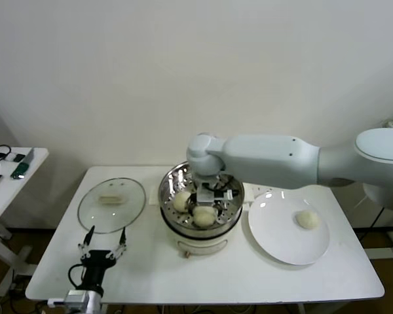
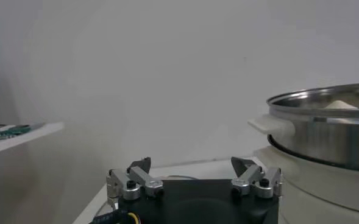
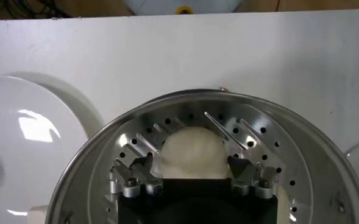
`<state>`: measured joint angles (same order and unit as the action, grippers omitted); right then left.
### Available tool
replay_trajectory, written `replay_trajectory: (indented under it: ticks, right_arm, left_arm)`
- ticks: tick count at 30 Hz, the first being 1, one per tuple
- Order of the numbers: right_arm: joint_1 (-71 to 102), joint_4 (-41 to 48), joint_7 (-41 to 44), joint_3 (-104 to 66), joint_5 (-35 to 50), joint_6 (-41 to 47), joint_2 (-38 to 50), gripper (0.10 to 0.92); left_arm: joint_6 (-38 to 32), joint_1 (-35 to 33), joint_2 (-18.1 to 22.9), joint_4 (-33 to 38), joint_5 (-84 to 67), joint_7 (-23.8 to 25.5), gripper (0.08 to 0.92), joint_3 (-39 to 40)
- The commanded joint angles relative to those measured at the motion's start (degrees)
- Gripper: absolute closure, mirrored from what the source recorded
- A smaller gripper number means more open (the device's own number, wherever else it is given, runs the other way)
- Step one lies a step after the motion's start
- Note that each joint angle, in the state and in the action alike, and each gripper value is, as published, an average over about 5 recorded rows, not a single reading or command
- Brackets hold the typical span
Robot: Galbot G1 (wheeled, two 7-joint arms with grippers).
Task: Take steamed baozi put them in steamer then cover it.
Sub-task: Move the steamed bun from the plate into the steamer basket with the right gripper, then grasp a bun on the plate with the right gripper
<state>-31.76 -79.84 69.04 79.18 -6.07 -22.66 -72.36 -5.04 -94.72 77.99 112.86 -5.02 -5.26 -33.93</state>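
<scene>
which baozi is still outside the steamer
The lone baozi on the white plate, to the right of the steamer. The other visible ones sit inside on the perforated tray, under the right gripper.

Cream-white baozi [image 1: 183,200], shiny perforated steamer [image 1: 172,180] (white base), white plate [image 1: 275,230]

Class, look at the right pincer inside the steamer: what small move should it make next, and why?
Probably lift the right pincer straight up out of the steamer. Its fingers stand open around a baozi resting on the tray, and one baozi still waits on the plate.
</scene>
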Motion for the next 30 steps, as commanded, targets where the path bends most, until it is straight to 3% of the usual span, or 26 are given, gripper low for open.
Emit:
replay_trajectory:
  ticks: [1, 10, 24, 30]
  right_arm:
    - [-0.54, -0.15, 0.36, -0.91, 0.84, 0.07, 0.66, 0.203]
    - [-6.86, -0.95, 0.09, -2.81, 3.53, 0.39, 8.14, 0.203]
    - [-14.57, 5.20, -8.03, 5.93, 23.50, 19.23, 28.20, 0.203]
    - [-8.53, 6.04, -8.10, 4.25, 20.90, 22.91, 36.12, 0.203]
  left_arm:
    - [0.00, -0.02, -0.02, -0.05, -0.19, 0.00, 0.177, -0.03]
    - [0.12, 0.10, -0.06, 0.40, -0.16, -0.02, 0.177, -0.03]
    - [-0.03, -0.06, -1.43, 1.60, -0.53, 0.02, 0.177, -0.07]
    - [-0.06, -0.35, -1.39, 2.10, -0.56, 0.06, 0.177, 0.10]
